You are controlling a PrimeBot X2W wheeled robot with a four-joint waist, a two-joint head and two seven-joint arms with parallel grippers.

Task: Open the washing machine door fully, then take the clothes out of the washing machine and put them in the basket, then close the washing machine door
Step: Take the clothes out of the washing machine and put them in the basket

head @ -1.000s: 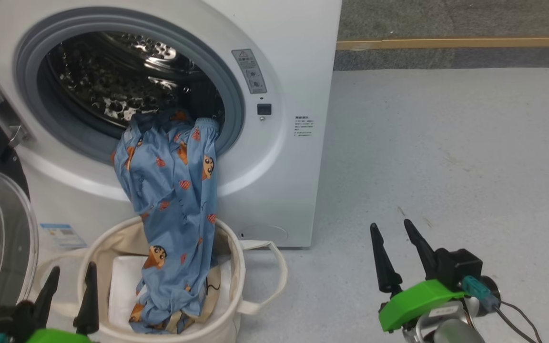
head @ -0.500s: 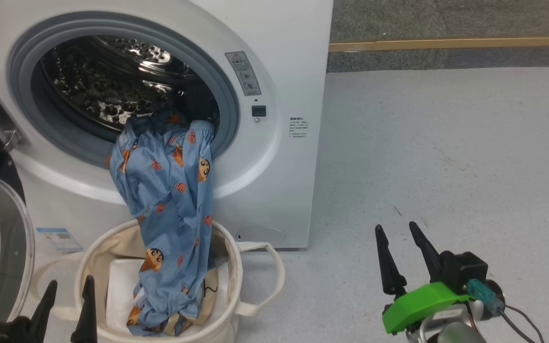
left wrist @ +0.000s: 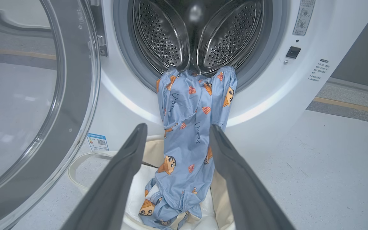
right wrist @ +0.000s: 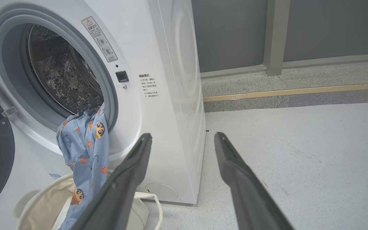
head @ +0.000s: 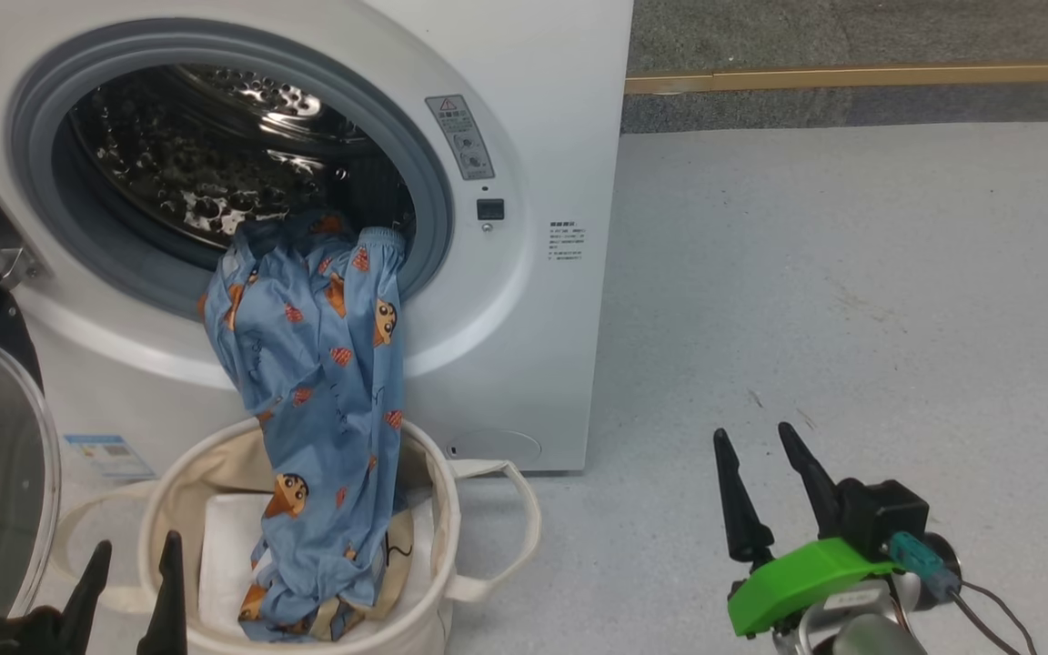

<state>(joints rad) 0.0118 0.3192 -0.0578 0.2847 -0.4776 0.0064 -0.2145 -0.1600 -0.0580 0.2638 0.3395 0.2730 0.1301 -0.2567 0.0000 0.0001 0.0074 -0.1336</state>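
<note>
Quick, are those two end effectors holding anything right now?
Left end effector: open, holding nothing.
Right end effector: open, holding nothing.

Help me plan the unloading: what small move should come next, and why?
Probably ease the left jaws, which stand open, forward to the clothes where they hang over the lip of the washing machine, and close there. The blue fabric is half out, its lower end already in the basket, its top draped in the opening.

Bright even light, glare on steel drum (head: 215, 173), wrist views bowed at edges
</note>
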